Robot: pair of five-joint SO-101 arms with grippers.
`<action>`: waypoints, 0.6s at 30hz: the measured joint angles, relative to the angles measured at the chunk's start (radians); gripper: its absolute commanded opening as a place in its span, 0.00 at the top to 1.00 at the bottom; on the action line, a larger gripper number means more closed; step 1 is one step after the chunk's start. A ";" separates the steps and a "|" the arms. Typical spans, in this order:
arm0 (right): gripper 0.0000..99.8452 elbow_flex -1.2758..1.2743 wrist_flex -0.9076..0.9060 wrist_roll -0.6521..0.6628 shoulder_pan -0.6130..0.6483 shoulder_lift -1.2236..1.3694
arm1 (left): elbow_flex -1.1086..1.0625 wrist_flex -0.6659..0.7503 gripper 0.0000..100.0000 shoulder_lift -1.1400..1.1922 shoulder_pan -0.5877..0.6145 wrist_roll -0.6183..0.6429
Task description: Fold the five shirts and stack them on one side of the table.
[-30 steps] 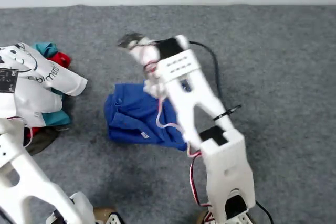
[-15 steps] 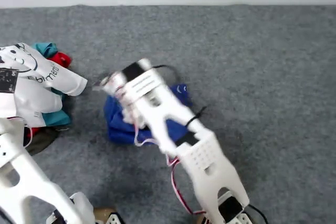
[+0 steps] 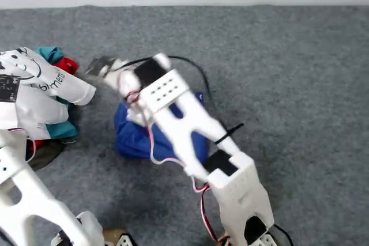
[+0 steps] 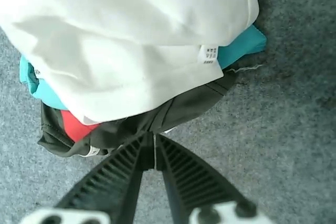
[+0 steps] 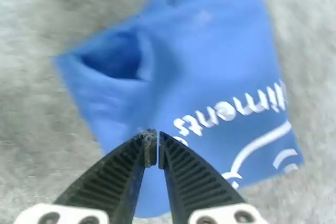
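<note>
You've room to pass along the table's (image 3: 300, 56) right edge; shirt stack (image 3: 40, 93) blocks the left edge, blue shirt (image 3: 130, 133) sits mid-table.

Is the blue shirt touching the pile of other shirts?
Apart. The high view shows bare grey carpet between the blue shirt and the pile of shirts.
</note>
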State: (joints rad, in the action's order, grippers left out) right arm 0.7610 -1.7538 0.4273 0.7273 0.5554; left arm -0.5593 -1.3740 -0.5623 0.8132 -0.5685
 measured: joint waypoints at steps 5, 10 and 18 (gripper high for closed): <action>0.99 0.000 0.015 -0.005 0.003 0.104 | 0.000 0.000 0.98 0.000 0.000 0.000; 0.99 0.000 0.017 -0.005 0.141 0.195 | 0.000 0.000 0.98 0.000 0.014 0.000; 0.99 0.020 0.005 -0.005 0.201 0.241 | 0.000 0.000 0.98 0.000 0.115 0.000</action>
State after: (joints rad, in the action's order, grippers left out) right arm 0.7810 -1.7492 0.4227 0.9283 0.7963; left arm -0.5593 -1.3740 -0.5623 0.9283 -0.5685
